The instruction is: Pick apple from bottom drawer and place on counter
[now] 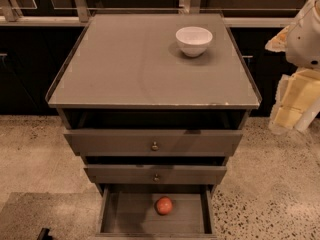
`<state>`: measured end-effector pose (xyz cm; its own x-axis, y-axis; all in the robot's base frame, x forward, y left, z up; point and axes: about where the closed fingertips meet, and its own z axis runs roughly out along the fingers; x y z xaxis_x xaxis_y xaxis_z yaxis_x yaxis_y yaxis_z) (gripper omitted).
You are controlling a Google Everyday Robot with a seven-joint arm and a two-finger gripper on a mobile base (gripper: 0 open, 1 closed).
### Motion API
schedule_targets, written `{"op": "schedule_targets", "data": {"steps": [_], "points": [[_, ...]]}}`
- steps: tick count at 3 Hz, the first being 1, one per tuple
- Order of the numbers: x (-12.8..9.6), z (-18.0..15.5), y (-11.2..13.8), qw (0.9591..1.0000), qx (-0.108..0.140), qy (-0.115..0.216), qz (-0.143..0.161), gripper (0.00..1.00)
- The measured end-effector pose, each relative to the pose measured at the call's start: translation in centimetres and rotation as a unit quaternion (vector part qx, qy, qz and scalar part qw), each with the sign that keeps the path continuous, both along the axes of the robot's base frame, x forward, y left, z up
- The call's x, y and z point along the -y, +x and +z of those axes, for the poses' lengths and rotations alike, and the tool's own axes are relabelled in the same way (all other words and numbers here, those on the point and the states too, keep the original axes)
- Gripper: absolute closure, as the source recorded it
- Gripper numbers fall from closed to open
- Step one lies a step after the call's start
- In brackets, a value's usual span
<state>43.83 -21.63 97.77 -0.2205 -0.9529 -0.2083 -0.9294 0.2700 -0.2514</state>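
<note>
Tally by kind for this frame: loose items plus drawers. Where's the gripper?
Apple: 1, in the open bottom drawer
White bowl: 1, on the counter
Drawers: 3, counting the bottom one
Total: 5
Gripper: 1 in view, at the right edge.

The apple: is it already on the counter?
No, the apple lies in the open bottom drawer, the counter holds a bowl, and the gripper is in view.
</note>
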Motion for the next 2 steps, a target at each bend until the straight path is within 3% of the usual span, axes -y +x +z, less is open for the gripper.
{"op": "schedule_targets", "data": {"steps": [1,2], "points": [[0.0,-0.1,-0.1,1.0,0.007,0.002,-0.003,0.0],[-1.2,-2.2,-2.3,0.9988,0.017,0.045,-0.007,0.0]]}}
